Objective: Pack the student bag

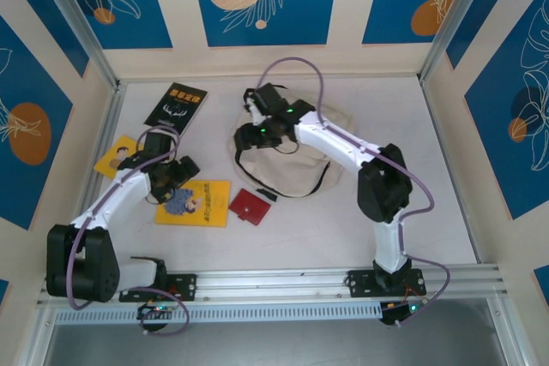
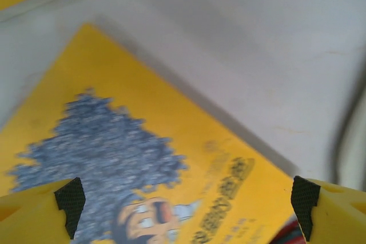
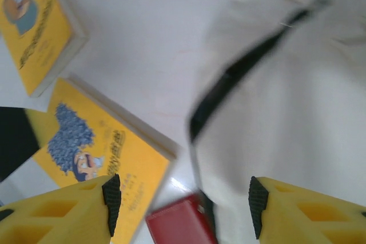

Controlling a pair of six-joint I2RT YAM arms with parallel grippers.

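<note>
The cream student bag (image 1: pixel 296 169) lies flat at mid-table, with a black strap (image 3: pixel 240 72) across its fabric (image 3: pixel 297 112). My right gripper (image 1: pixel 255 133) hovers over the bag's left edge. It (image 3: pixel 183 207) is open with nothing between its fingers. A yellow cartoon-cover book (image 1: pixel 193 203) lies left of the bag. My left gripper (image 1: pixel 176 175) hangs just above it. That gripper (image 2: pixel 186 207) is open and empty over the book's cover (image 2: pixel 131 141). A red wallet (image 1: pixel 249 207) rests between that book and the bag.
A second yellow book (image 1: pixel 116 156) lies at the left, partly under the left arm. A black book (image 1: pixel 176 105) sits at the back left. Cream walls with metal rails enclose the table. The red wallet (image 3: pixel 180 224) lies just short of the bag's strap.
</note>
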